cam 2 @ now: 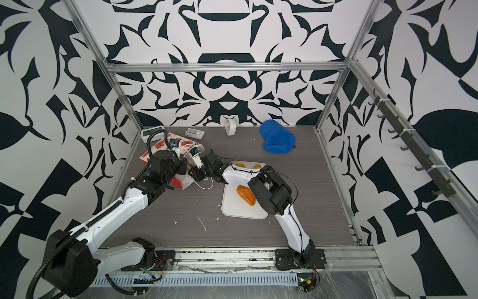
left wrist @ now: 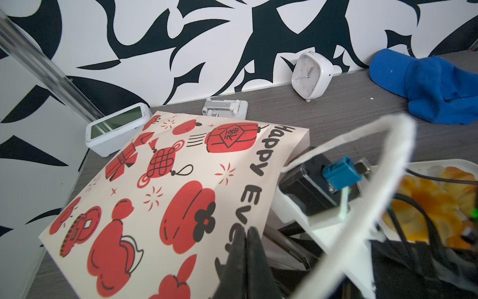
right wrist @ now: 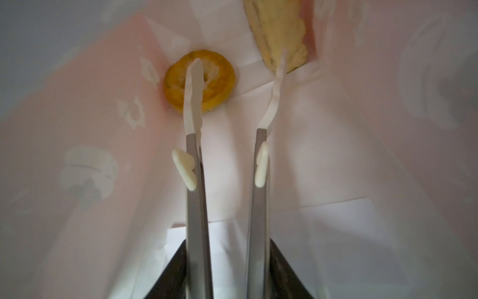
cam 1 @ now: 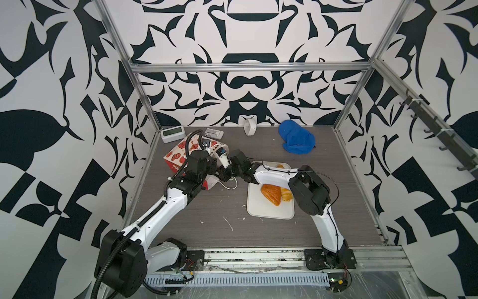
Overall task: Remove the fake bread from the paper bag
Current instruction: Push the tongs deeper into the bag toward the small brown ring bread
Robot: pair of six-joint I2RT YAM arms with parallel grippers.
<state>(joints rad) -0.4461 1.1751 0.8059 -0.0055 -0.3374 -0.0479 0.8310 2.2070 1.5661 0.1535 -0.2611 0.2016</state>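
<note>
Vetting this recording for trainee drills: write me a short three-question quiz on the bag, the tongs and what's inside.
1. True or false: the paper bag stands upright.
2. The right claw holds: A) a spoon B) tongs C) a cloth.
3. Fill in: inside the bag, one tong tip overlaps a ____-shaped pastry.
Key: 1 false; 2 B; 3 ring.
</note>
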